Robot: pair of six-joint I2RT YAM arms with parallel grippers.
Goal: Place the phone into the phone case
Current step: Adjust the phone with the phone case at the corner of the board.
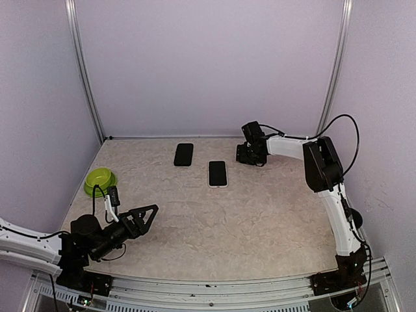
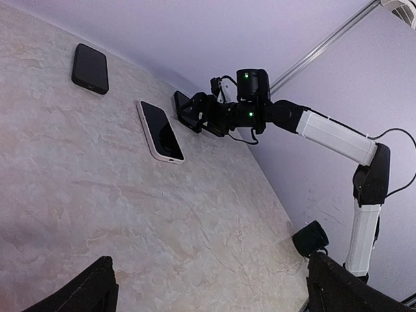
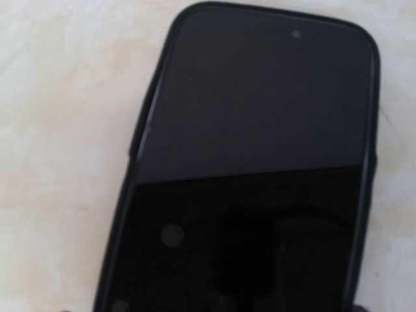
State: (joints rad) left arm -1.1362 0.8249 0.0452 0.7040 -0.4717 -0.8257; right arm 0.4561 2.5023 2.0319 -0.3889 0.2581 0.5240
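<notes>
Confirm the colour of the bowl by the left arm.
The bowl is lime green, clearest in the top external view.

Blurred dark slab (image 3: pixel 253 162) close before the right claw (image 1: pixel 246 156)
Its lower end runs past the picture's bottom edge; phone or case cannot be told, nor how wide the claw stands.

We saw a marbled beige surface (image 1: pixel 260 221) carrying a green bowl (image 1: pixel 100 180) at left, with a black phone case (image 1: pixel 184 155) and a white-edged phone (image 1: pixel 218 173) mid-frame.

Lavender walls (image 1: pixel 208 65), marbled beige tabletop (image 1: pixel 260 221)
</notes>
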